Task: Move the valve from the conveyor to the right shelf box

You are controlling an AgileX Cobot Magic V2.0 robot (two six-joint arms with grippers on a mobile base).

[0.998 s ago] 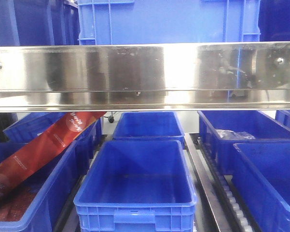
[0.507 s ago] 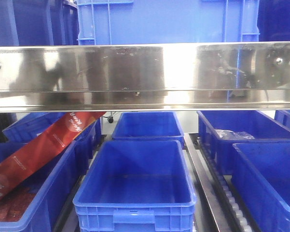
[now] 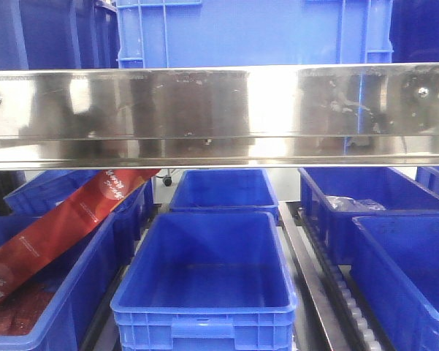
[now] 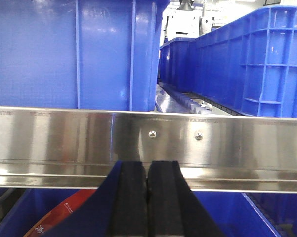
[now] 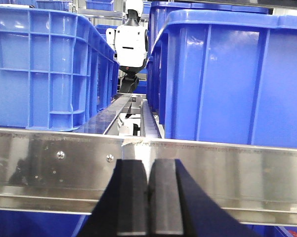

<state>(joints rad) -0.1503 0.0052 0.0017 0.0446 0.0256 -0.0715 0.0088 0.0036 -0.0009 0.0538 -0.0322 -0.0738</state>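
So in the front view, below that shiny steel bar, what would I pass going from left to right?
Red packet leaning in the left blue bin → empty middle bin → roller track → right bin.

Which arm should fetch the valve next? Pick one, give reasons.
Neither stands out. Left gripper and right gripper are both shut, empty, facing the steel shelf rail. No valve shows; the right suits the right-side box.
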